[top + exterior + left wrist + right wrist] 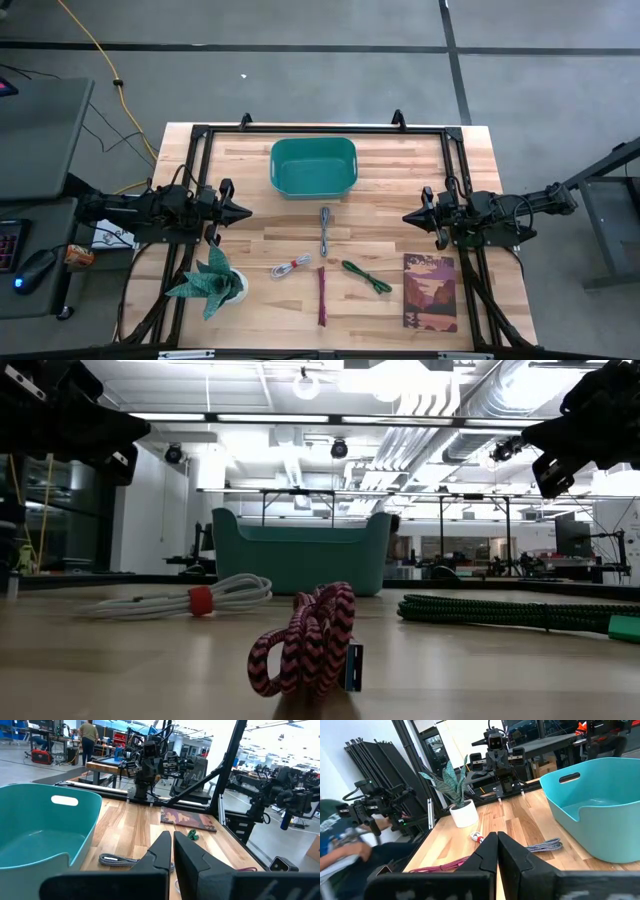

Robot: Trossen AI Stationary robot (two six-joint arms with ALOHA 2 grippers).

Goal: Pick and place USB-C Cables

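Even, bright overhead light fills the scene. In the high view the pale wooden tabletop [300,250] is evenly lit, with only short soft shadows beside the teal plastic bin [314,166] and the spiky green potted plant [212,284]. In the low view, ceiling lamps and white pipes at twelve o'clock glare strongly; both arms are dark silhouettes at ten and two o'clock. The maroon braided cable bundle [305,640] is sharp, the background soft. A person at nine o'clock in the right wrist view is motion-blurred.
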